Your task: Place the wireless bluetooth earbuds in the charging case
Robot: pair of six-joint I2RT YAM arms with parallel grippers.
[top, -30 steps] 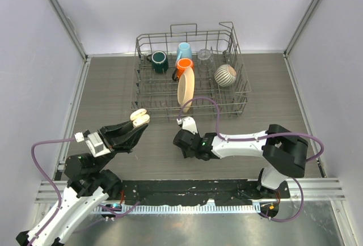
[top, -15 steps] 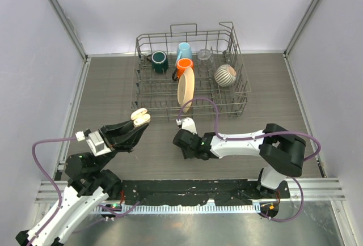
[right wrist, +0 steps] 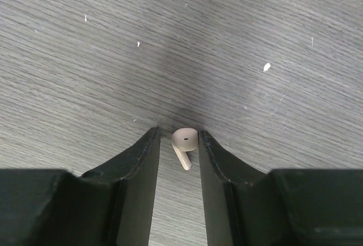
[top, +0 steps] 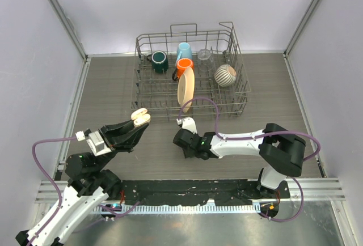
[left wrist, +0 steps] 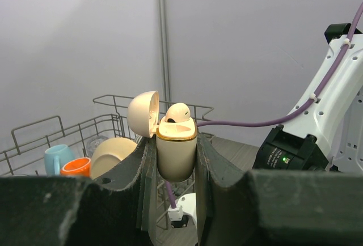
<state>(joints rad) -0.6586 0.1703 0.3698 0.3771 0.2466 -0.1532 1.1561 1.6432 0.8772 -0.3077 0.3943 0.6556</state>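
- Earbuds come first: one cream earbud (left wrist: 177, 111) sits head-up in the charging case (left wrist: 176, 161), upper centre of the left wrist view, lid (left wrist: 143, 114) swung open.
- Second earbud (right wrist: 185, 141) lies on the desk (right wrist: 272, 30), centre of the right wrist view, stem pointing down-frame.
- Left end effector (left wrist: 174, 144) is clamped on the case body, holding it upright off the desk.
- Right end effector (right wrist: 178, 132) is narrow, one finger on each side of the loose earbud; whether it is actually pinching, I cannot tell.
- Progress looks about halfway: one seated, one yet to be lifted, carried across and dropped in. No other earbuds show.
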